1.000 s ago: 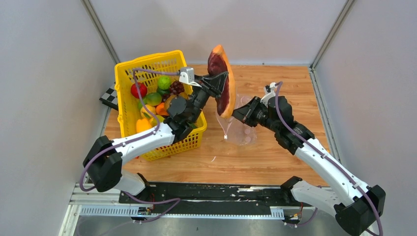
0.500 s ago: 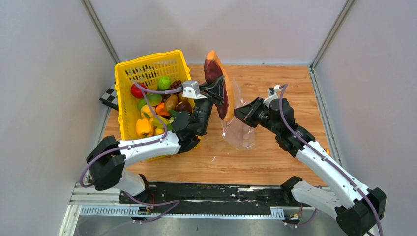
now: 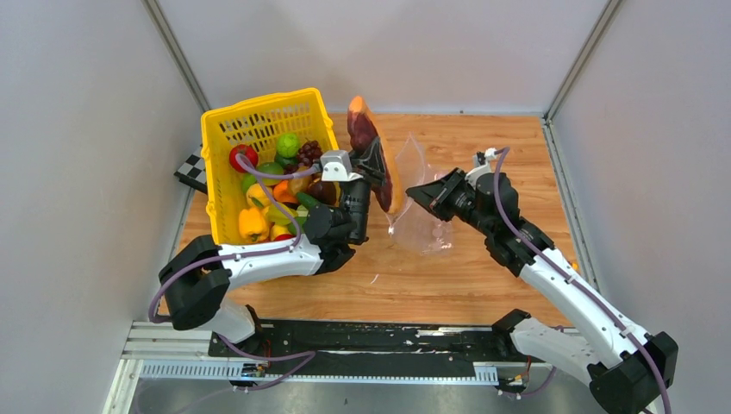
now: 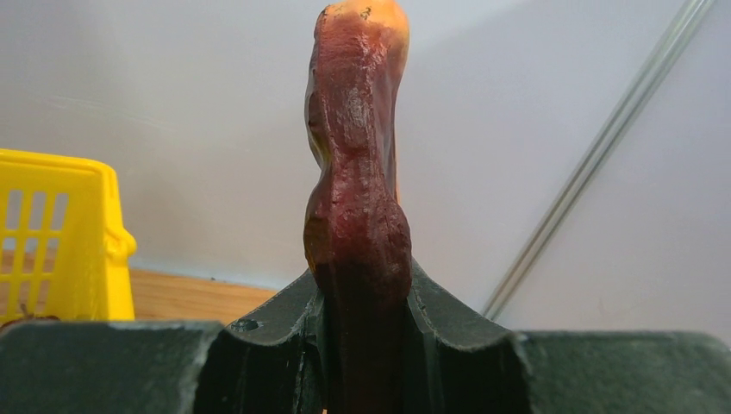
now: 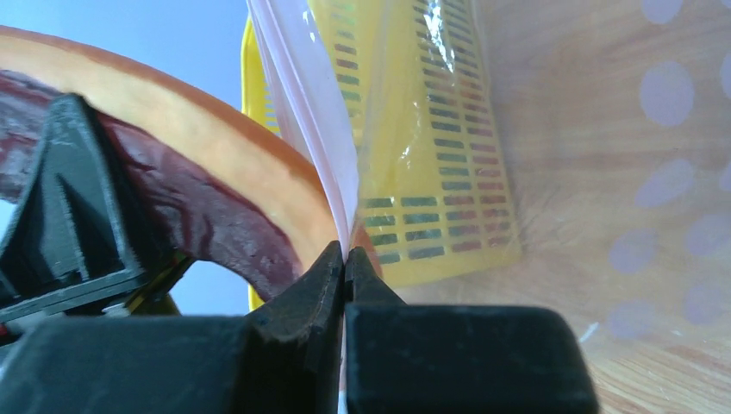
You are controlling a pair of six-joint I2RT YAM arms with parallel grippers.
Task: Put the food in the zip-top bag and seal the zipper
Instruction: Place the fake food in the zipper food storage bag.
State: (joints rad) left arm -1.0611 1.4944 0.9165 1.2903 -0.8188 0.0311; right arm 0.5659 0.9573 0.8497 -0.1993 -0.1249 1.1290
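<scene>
Mid-table, left gripper (image 3: 376, 169) clamping one red-brown food piece (image 3: 363, 129) upright, just left of one dotted bag (image 3: 428, 229); right gripper (image 3: 414, 197) pinching zipper strip (image 5: 303, 97). Far left, one yellow basket (image 3: 259, 115) holding other produce (image 3: 269, 173).

Top camera hangs high above and behind the arm bases (image 3: 228, 321), looking down and toward the far wall (image 3: 388, 52), and it takes in the whole table (image 3: 483, 293). Left wrist camera sits right behind the left gripper (image 4: 362, 293), facing that far wall, very close on the toy meat slab (image 4: 358, 216). Right wrist camera peers along the right gripper (image 5: 345, 263), facing left, pressed up near the zip-top bag (image 5: 655, 172). All three views share the slab and the yellow basket (image 3: 224, 121).
</scene>
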